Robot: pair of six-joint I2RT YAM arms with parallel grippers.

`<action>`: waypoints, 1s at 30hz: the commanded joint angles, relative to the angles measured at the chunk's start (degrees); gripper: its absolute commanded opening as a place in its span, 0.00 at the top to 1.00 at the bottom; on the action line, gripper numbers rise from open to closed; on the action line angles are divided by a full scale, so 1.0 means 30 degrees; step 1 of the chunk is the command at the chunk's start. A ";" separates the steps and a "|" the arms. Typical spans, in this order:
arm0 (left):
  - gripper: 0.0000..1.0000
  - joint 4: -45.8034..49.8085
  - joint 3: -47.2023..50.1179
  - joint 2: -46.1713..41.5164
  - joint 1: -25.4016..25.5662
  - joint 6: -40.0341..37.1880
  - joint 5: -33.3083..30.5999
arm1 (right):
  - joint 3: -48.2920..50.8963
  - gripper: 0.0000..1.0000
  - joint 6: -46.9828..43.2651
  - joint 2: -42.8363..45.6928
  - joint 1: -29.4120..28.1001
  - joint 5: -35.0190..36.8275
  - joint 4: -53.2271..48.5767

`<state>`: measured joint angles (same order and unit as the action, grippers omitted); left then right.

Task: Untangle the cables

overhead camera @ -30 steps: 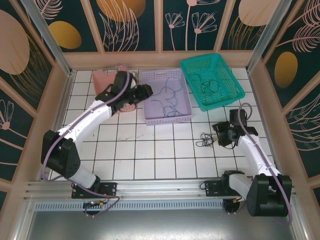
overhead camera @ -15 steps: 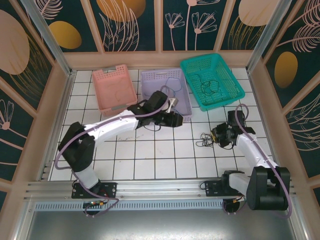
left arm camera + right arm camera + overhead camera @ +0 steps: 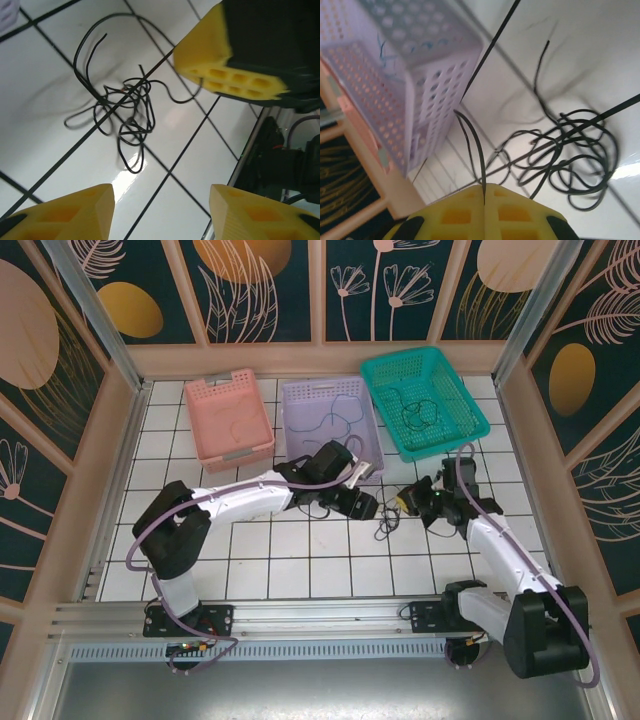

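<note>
The right hand (image 3: 484,194) is clamping a strand of the black cable clump (image 3: 127,107) on the table (image 3: 260,550) near the lilac basket (image 3: 435,95) (blue cable (image 3: 340,418) inside); the left hand (image 3: 160,202) is hovering above, spread apart.

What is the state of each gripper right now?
Left gripper: open, holding nothing.
Right gripper: closed on a strand of the black cables.

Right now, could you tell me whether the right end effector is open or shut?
Shut: the right end effector has its yellow fingers pressed together, pinching a strand of the black cable.
</note>
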<state>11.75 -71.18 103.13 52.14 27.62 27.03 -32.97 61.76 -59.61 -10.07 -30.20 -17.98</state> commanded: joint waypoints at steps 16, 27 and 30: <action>0.46 -0.2481 0.4124 -0.3443 -0.0031 0.1169 -0.0236 | -0.5753 1.00 0.1207 0.2454 -0.0878 0.1564 0.0315; 0.44 -0.2506 0.2401 -0.1625 0.0252 0.1148 -0.0424 | -0.8015 1.00 0.1827 0.3484 -0.0758 0.3004 -0.1058; 0.43 -0.2133 0.1336 -0.0446 0.0578 0.1092 -0.1301 | -0.7533 1.00 0.2629 0.3862 -0.0731 0.2957 -0.1062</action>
<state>4.71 -64.05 99.55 52.86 31.09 25.15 -55.61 67.31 -49.39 -12.62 -22.35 -19.88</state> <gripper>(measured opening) 0.571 0.051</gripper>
